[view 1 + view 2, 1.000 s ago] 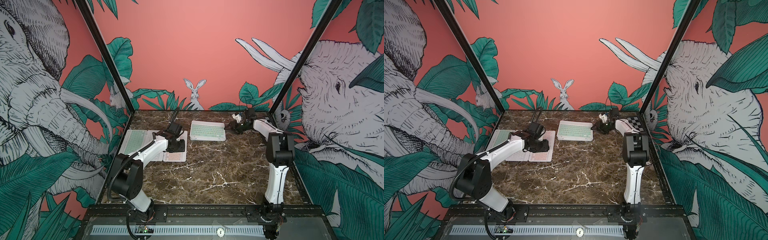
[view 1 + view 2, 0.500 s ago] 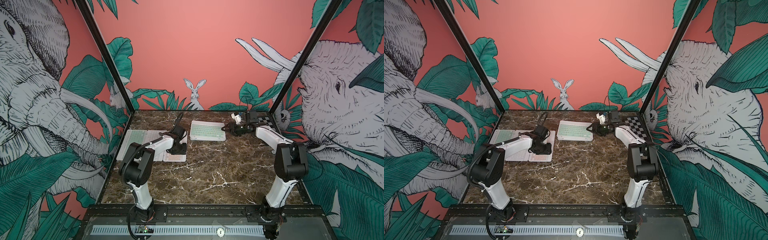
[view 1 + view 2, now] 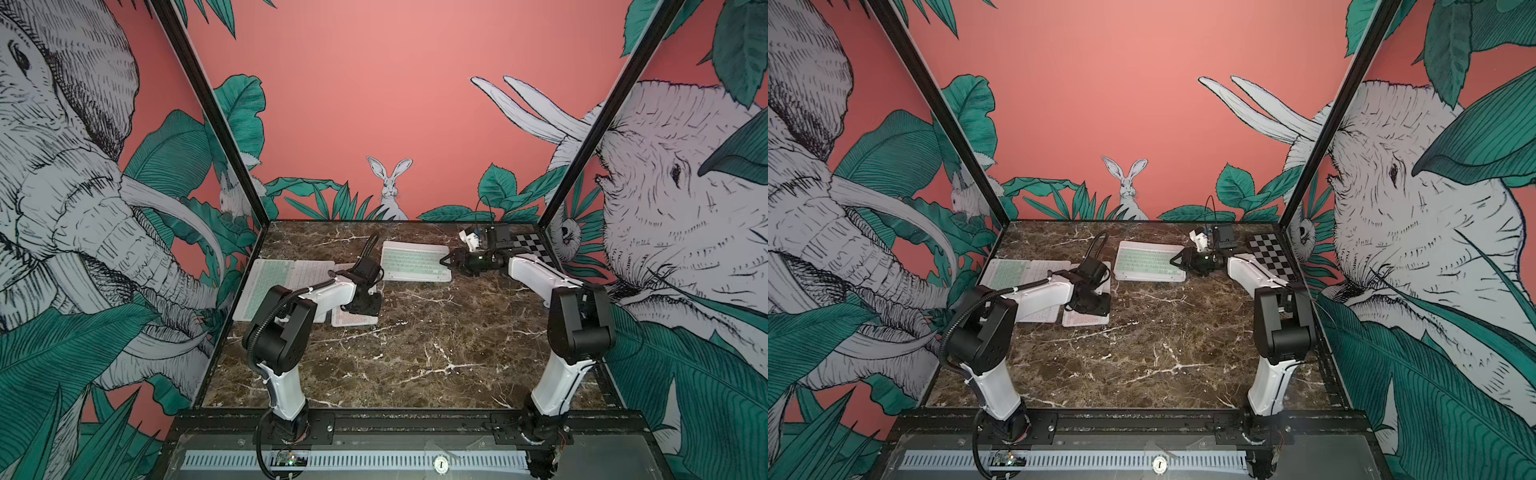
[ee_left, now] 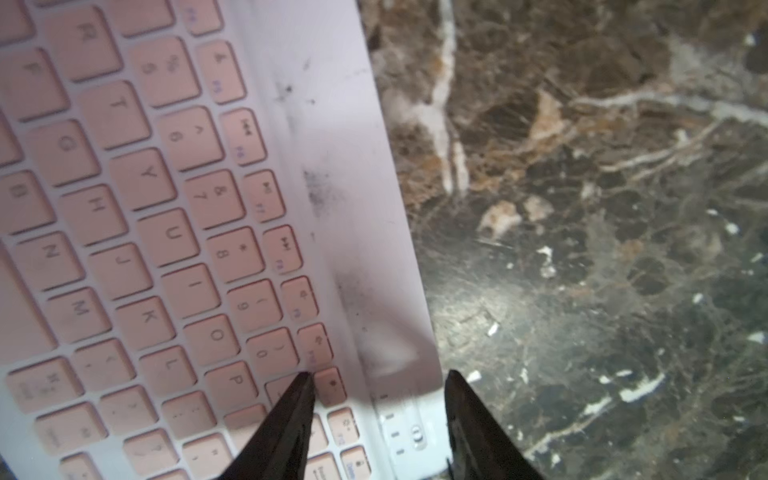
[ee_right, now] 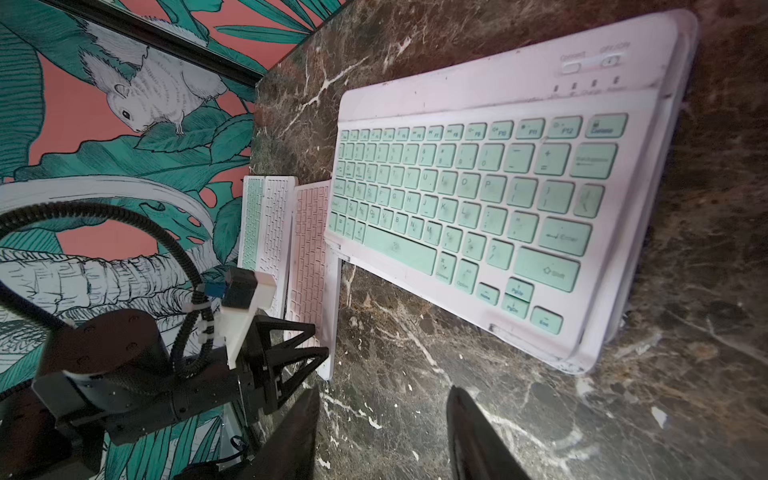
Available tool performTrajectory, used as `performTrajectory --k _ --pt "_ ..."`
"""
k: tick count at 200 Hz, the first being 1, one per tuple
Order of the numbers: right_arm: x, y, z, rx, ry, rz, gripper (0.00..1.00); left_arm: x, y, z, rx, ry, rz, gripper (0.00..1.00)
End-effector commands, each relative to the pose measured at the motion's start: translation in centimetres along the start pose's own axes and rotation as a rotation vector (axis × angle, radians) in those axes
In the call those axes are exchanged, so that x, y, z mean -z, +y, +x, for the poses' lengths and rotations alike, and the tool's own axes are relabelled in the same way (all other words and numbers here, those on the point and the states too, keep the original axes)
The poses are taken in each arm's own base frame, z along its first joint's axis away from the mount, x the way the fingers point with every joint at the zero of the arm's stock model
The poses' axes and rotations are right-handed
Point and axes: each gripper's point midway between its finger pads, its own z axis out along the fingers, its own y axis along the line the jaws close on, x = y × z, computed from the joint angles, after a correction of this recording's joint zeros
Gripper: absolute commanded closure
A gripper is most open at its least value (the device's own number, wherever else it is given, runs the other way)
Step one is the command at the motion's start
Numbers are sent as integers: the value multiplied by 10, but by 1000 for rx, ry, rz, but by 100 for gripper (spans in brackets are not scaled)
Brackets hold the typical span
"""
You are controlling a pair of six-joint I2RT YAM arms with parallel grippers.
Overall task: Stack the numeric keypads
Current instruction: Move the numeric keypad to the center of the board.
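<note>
Keypads lie flat on your marble table (image 3: pixel 415 365): a mint-keyed stack (image 3: pixel 415 262) at the back centre, long axis crosswise, and pink (image 3: pixel 353 318), white (image 3: pixel 309 274) and mint ones (image 3: pixel 266 286) side by side at the left, long axes running front to back. Your left gripper (image 4: pixel 376 399) is down at the pink keypad's edge, part open; your right gripper (image 5: pixel 382 419) hangs unclenched beside the stack.

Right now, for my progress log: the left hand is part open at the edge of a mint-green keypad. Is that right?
Not quite. The left hand is part open at the edge of a pink keypad, not a mint-green one, as the left wrist view shows. The mint-green keypad lies near the open right hand.
</note>
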Motion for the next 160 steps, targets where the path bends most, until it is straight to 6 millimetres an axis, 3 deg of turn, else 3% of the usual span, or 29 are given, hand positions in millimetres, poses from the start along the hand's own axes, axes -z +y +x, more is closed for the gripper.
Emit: performTrajectory --k 1,40,48,79,89,149,160 --pt "4 18 -5 35 -26 -43 51 -8 -8 36 7 100 18 47" --pt "8 26 -8 46 -41 -59 51 -4 -30 58 3 129 72 47" --pt "7 20 0 31 -29 -54 51 -4 -37 61 0 136 95 47" --pt "14 29 0 35 -47 -72 51 -5 -62 66 -17 165 163 47" --pt "17 32 1 34 -59 -80 51 -6 -80 73 -48 184 193 47" --pt "38 49 12 39 -104 -110 50 -12 -141 68 -74 206 324 47" --pt "51 62 13 68 -131 -120 50 -15 -152 63 -75 202 348 47"
